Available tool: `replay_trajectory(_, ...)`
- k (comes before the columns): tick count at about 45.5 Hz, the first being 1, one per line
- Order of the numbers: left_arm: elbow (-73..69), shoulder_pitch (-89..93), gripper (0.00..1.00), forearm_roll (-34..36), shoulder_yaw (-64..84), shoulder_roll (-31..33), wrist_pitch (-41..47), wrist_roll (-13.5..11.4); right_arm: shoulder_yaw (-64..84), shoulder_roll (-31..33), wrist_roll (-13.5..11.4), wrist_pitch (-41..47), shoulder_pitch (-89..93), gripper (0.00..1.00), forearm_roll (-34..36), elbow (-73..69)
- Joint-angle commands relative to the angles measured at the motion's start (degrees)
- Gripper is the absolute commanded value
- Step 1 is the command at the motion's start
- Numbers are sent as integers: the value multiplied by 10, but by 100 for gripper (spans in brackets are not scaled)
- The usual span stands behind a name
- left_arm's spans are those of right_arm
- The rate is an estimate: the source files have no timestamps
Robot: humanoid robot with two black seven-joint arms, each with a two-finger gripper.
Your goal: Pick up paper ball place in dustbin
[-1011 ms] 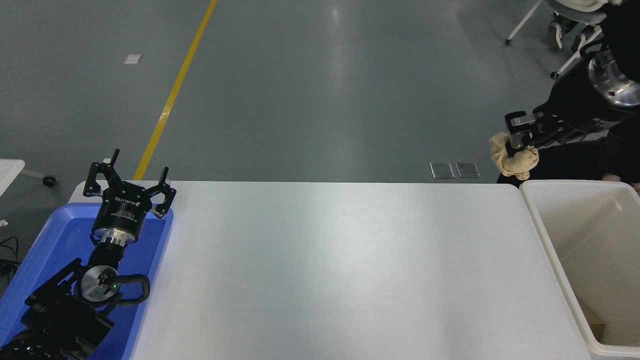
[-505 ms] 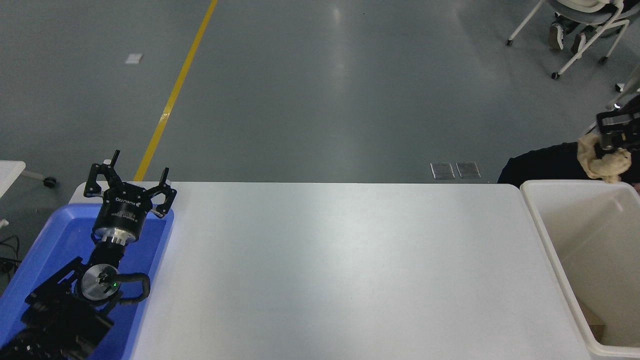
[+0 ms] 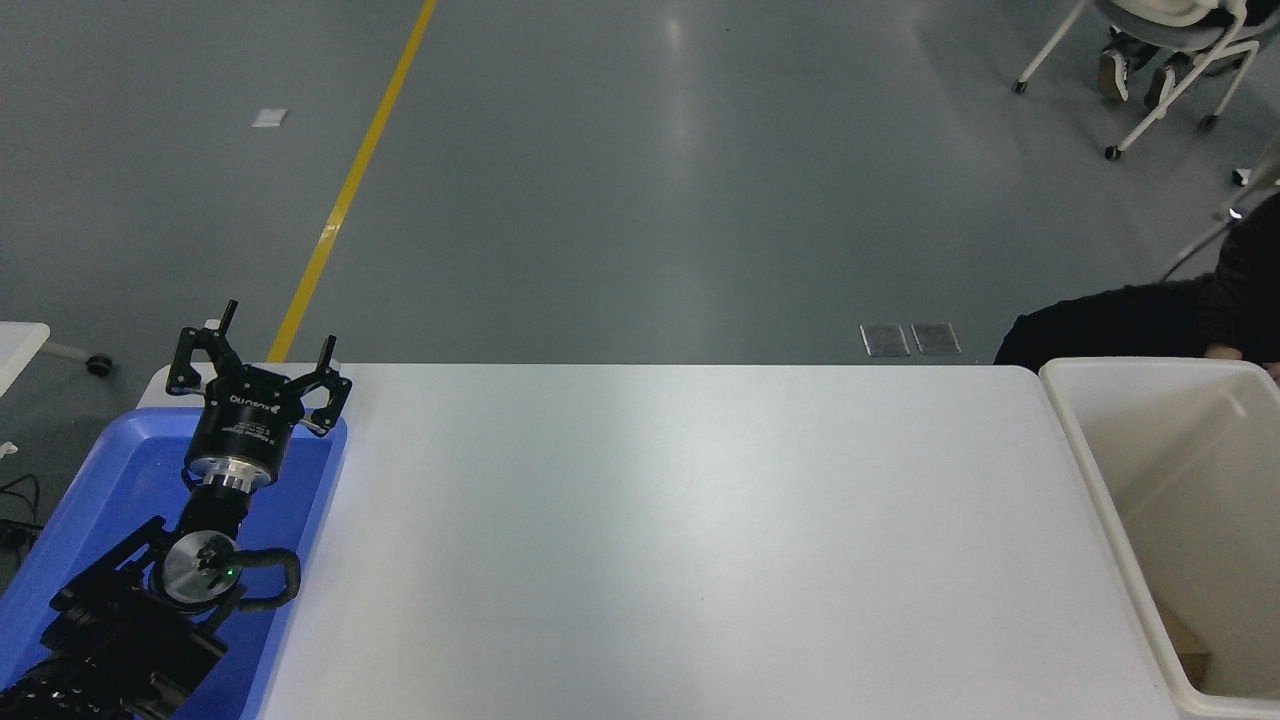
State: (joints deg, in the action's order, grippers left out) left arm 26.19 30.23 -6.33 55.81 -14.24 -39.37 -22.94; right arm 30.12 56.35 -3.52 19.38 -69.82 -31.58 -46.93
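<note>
The left gripper [image 3: 258,352] hangs over the blue tray [image 3: 80,500], fingers spread wide, holding nothing. The right gripper is out of sight beside the dustbin [image 3: 1100,480].

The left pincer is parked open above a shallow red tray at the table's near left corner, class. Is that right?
Not quite. In the head view the left pincer is parked open at the table's near left, but the shallow tray under it is blue, not red. The rest of the statement holds.

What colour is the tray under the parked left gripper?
Blue: the tray shows plainly in the head view, with the left gripper open above its far end.
</note>
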Motion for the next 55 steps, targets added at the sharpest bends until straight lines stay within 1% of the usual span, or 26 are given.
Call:
replay_trajectory(1,0,0,100,0,0,0,0,0,-185,-112,0,-110,238,0,52,168)
replay_trajectory(8,0,1,100,0,0,0,0,0,-192,-203,-1,-155,289,0,141,281)
replay_trajectory(13,0,1,100,0,0,0,0,0,-191,-238,-4,-158,304,0,213,326)
replay_trajectory(18,0,1,100,-1,0,0,0,0,-189,-263,-5,-160,317,0,259,349)
replay_trajectory(26,0,1,100,-1,0,0,0,0,-193,-283,-5,-183,326,0,270,352)
replay_trajectory(45,0,1,100,-1,0,0,0,0,-194,-286,-4,-186,329,0,271,350)
replay_trajectory(46,0,1,100,0,0,0,0,0,-194,-286,-4,-186,329,8,271,350)
replay_trajectory(47,0,1,100,-1,0,0,0,0,-194,-286,-4,-186,329,36,271,348)
replay_trajectory(48,0,1,100,0,0,0,0,0,-194,-286,-3,-186,329,88,271,349)
replay_trajectory(49,0,1,100,-1,0,0,0,0,-194,-286,-2,-185,329,100,271,347)
replay_trajectory(50,0,1,100,0,0,0,0,0,-194,-286,0,-185,329,98,271,347)
replay_trajectory(51,0,1,100,-1,0,0,0,0,-194,-285,0,-185,329,100,271,347)
replay_trajectory(55,0,1,100,-1,0,0,0,0,-191,-283,0,-184,325,100,270,347)
